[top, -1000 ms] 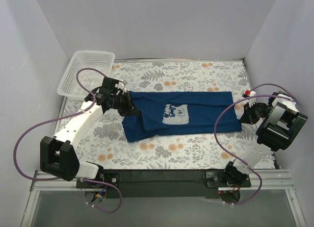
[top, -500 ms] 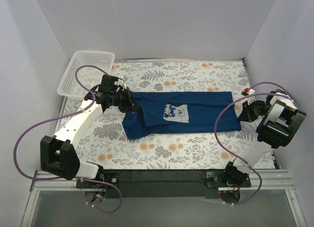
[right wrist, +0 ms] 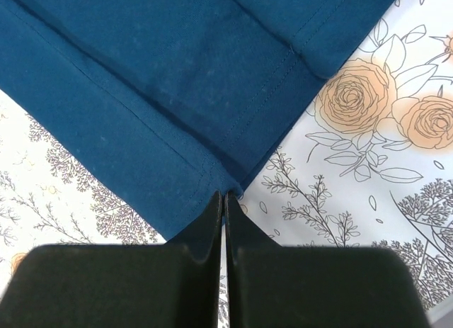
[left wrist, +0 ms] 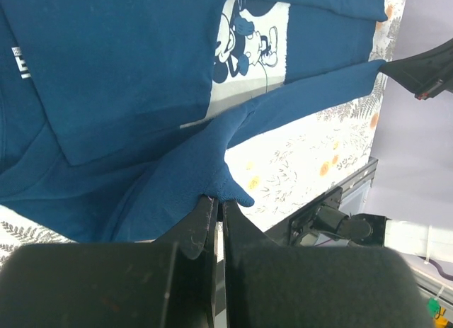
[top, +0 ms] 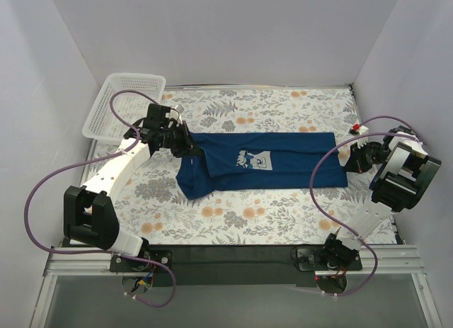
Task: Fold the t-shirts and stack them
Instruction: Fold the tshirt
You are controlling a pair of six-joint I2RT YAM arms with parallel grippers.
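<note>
The dark navy t-shirt (top: pixel 262 165) lies stretched across the floral table with its pale mouse print (top: pixel 253 160) facing up, the sides folded inward. My left gripper (top: pixel 190 152) is shut on a fold of the shirt at its left end; in the left wrist view the gripper (left wrist: pixel 221 200) pinches a point of blue cloth (left wrist: pixel 205 172), lifted off the table. My right gripper (top: pixel 348 160) is shut on the shirt's right bottom corner; in the right wrist view the gripper (right wrist: pixel 224 197) grips the hem corner (right wrist: pixel 212 176).
A white mesh basket (top: pixel 122 105) stands at the back left corner. The floral tablecloth (top: pixel 248 215) is bordered by grey walls on three sides. The purple cables loop beside both arms.
My left gripper has moved level with the cloth, pulling the left end of the shirt toward the back. My right gripper has shifted slightly toward the back with its corner.
</note>
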